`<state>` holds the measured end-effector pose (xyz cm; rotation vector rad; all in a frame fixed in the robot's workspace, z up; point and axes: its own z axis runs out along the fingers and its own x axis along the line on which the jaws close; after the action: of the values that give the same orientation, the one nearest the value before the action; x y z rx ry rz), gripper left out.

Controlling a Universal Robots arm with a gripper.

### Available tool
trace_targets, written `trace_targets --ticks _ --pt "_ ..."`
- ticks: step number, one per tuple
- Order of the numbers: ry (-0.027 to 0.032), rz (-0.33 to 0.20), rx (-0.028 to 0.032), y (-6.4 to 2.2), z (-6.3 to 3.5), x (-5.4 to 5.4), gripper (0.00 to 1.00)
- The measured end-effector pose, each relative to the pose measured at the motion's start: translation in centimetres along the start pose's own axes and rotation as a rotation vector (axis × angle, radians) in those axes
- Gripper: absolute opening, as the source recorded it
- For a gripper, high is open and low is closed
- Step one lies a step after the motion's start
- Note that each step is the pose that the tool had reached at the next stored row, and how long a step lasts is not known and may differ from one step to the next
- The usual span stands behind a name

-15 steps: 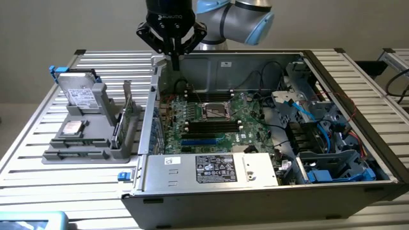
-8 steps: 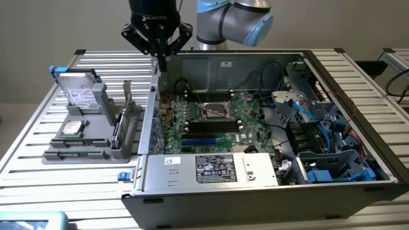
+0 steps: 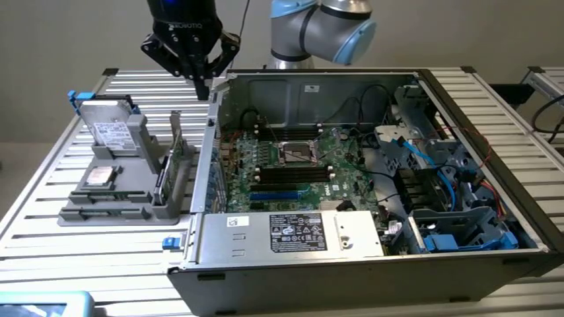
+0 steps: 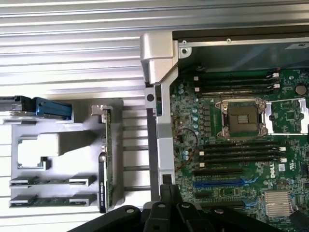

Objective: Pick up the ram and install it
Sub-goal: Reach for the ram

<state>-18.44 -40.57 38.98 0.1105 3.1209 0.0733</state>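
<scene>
The ram (image 3: 161, 176) stands on edge in the grey holder rack (image 3: 105, 214) on the exterior view's left, a thin dark strip beside the taller green expansion card (image 3: 181, 157). The wrist view shows the ram (image 4: 101, 182) edge-on next to that card (image 4: 108, 154). My gripper (image 3: 203, 87) hangs shut and holds nothing, high above the rear left corner of the open computer case (image 3: 264, 281), apart from the rack. Its black fingertips (image 4: 166, 192) lie over the case's side wall. Black memory slots (image 3: 294, 174) cross the green motherboard (image 4: 231, 188) beside the processor socket (image 4: 241, 118).
A silver hard drive (image 3: 110, 129) leans at the back of the rack, with a processor chip (image 3: 99, 176) in front of it. Blue and black cables and drive cages (image 3: 458, 231) fill the case's right side. The ribbed metal table (image 3: 53, 172) carries everything.
</scene>
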Motion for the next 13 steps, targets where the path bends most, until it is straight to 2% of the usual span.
trace_targets --ticks 13 --pt "0.0017 0.000 0.0002 -1.30 0.75 4.1 0.11"
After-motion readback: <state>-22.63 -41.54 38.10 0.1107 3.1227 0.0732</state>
